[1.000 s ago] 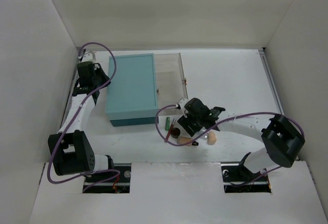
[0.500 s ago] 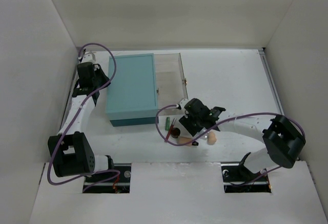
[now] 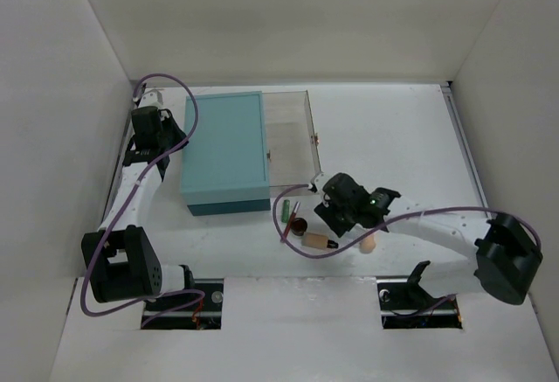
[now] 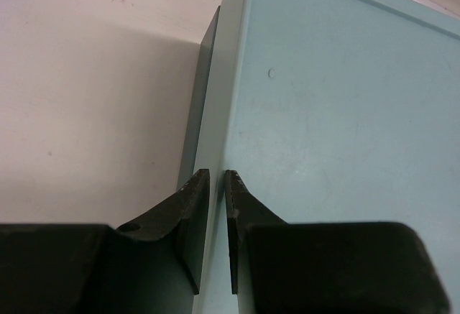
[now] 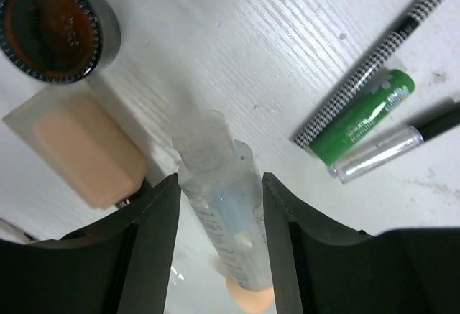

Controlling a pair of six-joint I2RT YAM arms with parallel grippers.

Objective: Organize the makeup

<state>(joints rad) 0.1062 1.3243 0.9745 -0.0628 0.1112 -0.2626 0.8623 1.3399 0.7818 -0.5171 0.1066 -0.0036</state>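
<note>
My right gripper [image 5: 219,206] is shut on a clear bottle [image 5: 226,206] with a clear cap and holds it tilted over the table. Under it lies the peach sponge [image 5: 248,298]. Beside it lie the beige dark-capped bottle [image 5: 83,149], the brown round pot [image 5: 50,26], the green tube [image 5: 363,116], a checked pencil [image 5: 374,62] and a silver-capped pencil [image 5: 377,152]. From above, the right gripper [image 3: 336,213] hangs behind the beige bottle [image 3: 316,242] and the sponge [image 3: 368,244], to the right of the pot. My left gripper [image 4: 215,185] is shut at the teal box's left edge.
The large teal box [image 3: 224,150] stands at the left, with its clear drawer [image 3: 288,128] pulled out to the right. The left gripper [image 3: 162,133] is beside the box's left side. White walls enclose the table on three sides.
My right arm has swung right and toward the near edge with the clear bottle. The left arm has not moved.
</note>
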